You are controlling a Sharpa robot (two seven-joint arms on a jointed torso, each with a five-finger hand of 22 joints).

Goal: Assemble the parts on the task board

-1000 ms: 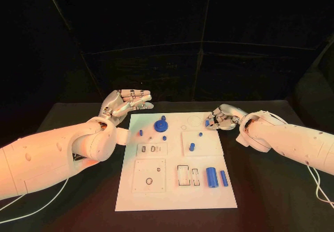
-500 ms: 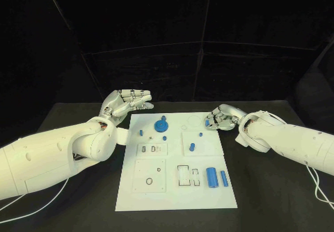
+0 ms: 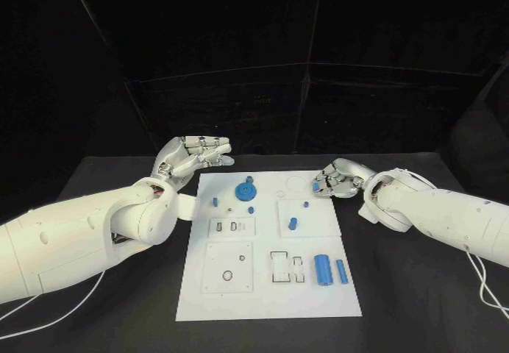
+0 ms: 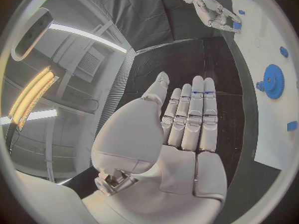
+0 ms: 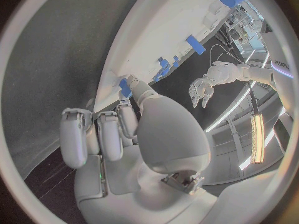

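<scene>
The white task board point(image 3: 265, 294) lies in the middle of the black table. On its far part sit a blue gear point(image 3: 246, 193) and several small blue pegs point(image 3: 292, 223). Two blue cylinders point(image 3: 322, 268) lie near its right edge. My right hand point(image 3: 340, 179) rests at the board's far right corner with its fingers curled, and its thumb and a finger pinch a small blue part point(image 3: 316, 187), which shows at the thumb tip in the right wrist view point(image 5: 124, 87). My left hand point(image 3: 197, 154) is raised off the board's far left corner, its fingers point(image 4: 194, 115) straight and holding nothing.
Empty slots and recesses point(image 3: 280, 266) mark the board's near half. Black table surface point(image 3: 413, 294) runs on both sides of the board. A dark curtain point(image 3: 307, 88) stands behind the table.
</scene>
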